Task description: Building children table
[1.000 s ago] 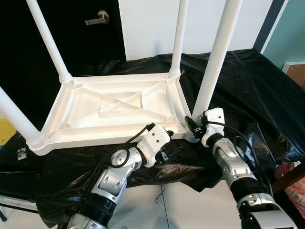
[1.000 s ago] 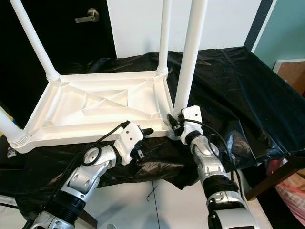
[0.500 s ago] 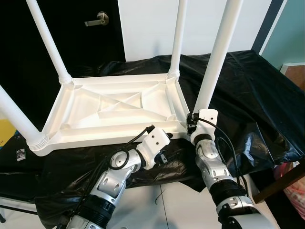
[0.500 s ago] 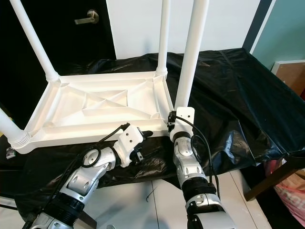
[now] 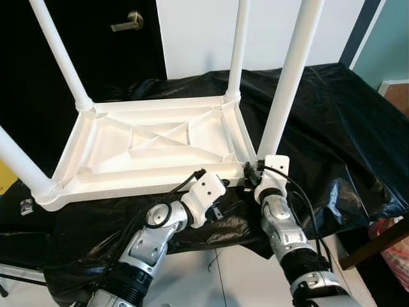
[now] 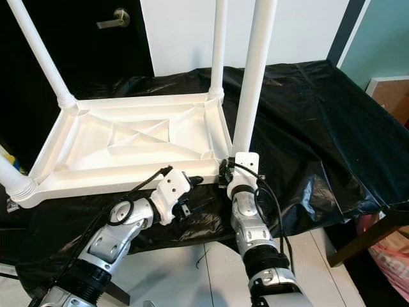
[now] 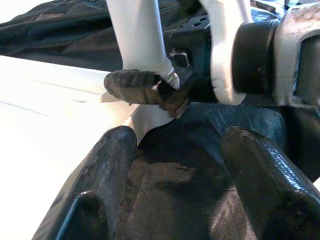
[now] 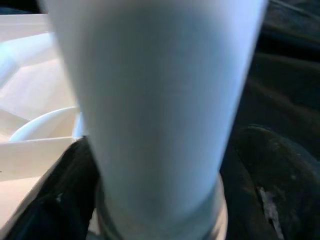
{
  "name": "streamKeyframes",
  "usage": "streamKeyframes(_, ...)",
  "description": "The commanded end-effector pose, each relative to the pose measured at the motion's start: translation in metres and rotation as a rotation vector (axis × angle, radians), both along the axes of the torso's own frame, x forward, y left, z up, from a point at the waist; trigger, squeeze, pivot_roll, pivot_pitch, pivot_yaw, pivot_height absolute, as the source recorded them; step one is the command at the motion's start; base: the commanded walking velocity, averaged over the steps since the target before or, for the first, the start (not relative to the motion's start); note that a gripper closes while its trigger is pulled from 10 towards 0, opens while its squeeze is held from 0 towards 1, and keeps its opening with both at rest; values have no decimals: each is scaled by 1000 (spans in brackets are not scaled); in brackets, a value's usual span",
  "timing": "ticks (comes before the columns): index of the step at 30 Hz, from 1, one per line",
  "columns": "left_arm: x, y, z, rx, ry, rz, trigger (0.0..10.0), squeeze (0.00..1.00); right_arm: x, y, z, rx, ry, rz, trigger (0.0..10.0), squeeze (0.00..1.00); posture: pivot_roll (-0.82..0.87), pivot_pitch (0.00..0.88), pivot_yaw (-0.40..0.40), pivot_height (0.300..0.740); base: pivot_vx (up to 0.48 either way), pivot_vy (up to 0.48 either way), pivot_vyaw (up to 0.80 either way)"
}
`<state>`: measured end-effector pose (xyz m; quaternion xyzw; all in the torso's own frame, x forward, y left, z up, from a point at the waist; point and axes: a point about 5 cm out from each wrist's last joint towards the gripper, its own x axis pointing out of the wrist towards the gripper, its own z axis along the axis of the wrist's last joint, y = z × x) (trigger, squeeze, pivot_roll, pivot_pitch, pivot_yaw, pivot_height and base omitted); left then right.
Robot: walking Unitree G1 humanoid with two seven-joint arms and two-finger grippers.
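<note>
Our right gripper (image 8: pixel 155 200) clamps the near-right leg (image 5: pixel 291 73) at its base on the upturned tabletop (image 5: pixel 153 150); left gripper (image 7: pixel 172 165) hovers open nearby. We should twist squarely.

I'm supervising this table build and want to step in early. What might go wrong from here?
1. The right hand straddles the base of the near right leg; if its hold is off-centre, the tall leg may tilt in its socket.
2. The upturned white tabletop lies on loose black plastic sheeting and could slide when pushed.
3. The open left hand sits close beside the right one; they might collide.
</note>
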<state>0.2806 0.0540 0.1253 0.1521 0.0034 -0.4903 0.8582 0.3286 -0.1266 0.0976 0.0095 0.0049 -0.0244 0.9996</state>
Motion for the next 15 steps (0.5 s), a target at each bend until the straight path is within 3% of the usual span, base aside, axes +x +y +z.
streamKeyframes(1, 0, 2, 1, 1, -22, 20, 10000, 0, -2, -4, 0, 10, -13, 19, 10000, 1000, -10, 0, -13, 740, 0, 0, 0)
streamKeyframes(6, 0, 4, 1, 4, -22, 25, 10000, 0, -5, -18, 5, 15, -53, 124, 10000, 1000, -11, 0, -11, 740, 0, 0, 0)
streamKeyframes(7, 0, 4, 1, 5, -21, 25, 10000, 0, -6, -23, 7, 8, -71, 180, 10000, 0, -12, 0, -10, 740, 0, 0, 0)
streamKeyframes(15, -3, 3, 0, 5, -14, 17, 10000, 0, -9, -33, 13, -30, -109, 396, 10000, 0, -17, 0, 1, 740, 0, 0, 0)
